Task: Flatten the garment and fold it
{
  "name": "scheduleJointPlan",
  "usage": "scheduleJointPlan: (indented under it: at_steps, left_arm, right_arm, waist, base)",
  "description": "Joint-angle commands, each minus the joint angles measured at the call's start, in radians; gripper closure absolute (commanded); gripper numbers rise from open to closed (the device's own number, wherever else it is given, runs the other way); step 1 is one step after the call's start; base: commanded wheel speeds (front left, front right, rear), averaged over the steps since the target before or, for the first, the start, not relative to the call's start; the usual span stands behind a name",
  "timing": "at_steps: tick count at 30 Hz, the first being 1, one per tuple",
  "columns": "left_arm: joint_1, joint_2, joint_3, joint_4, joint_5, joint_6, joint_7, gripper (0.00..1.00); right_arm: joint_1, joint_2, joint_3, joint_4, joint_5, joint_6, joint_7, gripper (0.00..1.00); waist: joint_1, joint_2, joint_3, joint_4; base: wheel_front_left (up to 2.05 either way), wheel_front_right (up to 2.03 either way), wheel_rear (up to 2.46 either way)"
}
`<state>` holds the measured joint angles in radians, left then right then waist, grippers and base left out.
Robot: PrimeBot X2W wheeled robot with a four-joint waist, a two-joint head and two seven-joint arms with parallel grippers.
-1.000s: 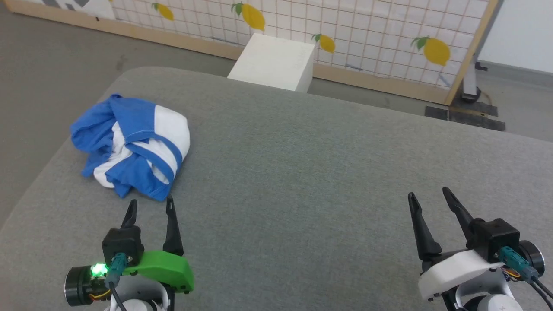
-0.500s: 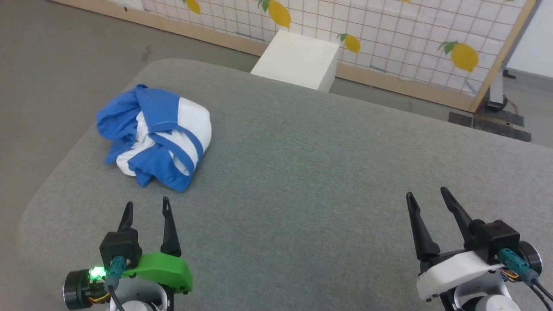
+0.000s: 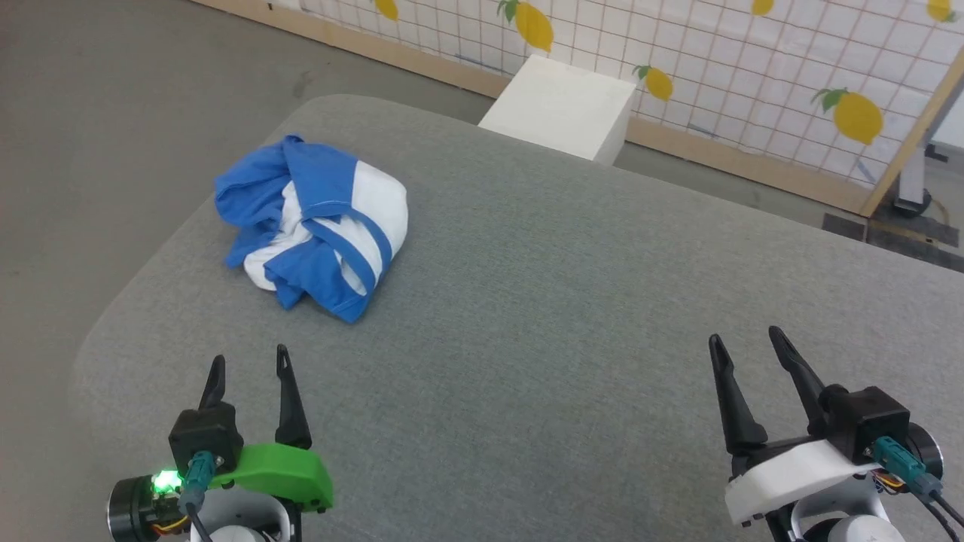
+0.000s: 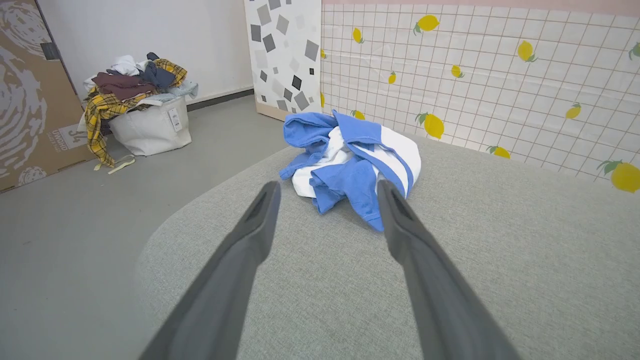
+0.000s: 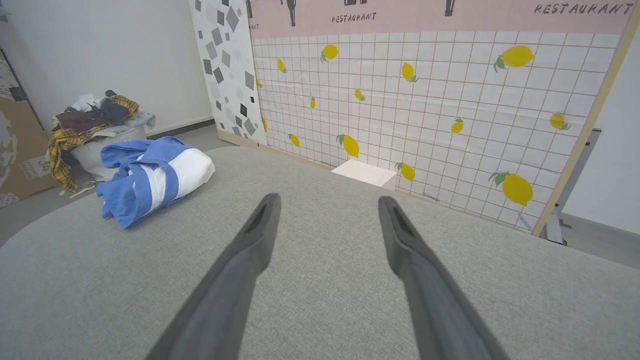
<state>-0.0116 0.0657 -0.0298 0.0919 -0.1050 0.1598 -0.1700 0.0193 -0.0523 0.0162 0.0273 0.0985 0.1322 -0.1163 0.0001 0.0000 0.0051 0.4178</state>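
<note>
Garment [image 3: 312,226] bunched near table [image 3: 565,316] left edge.

The head camera turns toward the left, so everything ahead slides rightward across its view: the garment [image 3: 312,226] now stands nearer the middle and the white box [image 3: 561,109] right of it. More floor [image 3: 98,113] shows on the left, and the rounded near corner of the grey surface [image 3: 527,301] comes into sight

L gripper [image 3: 248,357] low at left, fingers spread wide, pointing fwd, nothing between them. R gripper [image 3: 744,336] low at right, likewise spread wide and empty, fingers leaning slightly left. Arms well apart.
</note>
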Motion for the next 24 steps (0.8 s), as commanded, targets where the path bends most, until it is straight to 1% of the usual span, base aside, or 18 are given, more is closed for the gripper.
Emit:
scheduleJointPlan:
  at_steps: [1,24]
  left_arm:
    - [0.001,0.008,0.000,0.006,-0.010,0.009,-0.011,0.00]
    - [0.010,0.017,-0.001,0.025,-0.034,0.048,-0.058,0.00]
  right_arm:
    - [0.008,0.001,0.002,0.004,0.010,-0.001,-0.011,0.00]
    - [0.016,0.002,0.015,0.025,0.042,-0.001,-0.052,0.00]
  waist:
    - [-0.0001,0.0000,0.001,0.013]
    - [-0.0001,0.0000,-0.010,0.133]
  base:
    - [0.00,0.00,0.00]
    - [0.00,0.00,0.00]
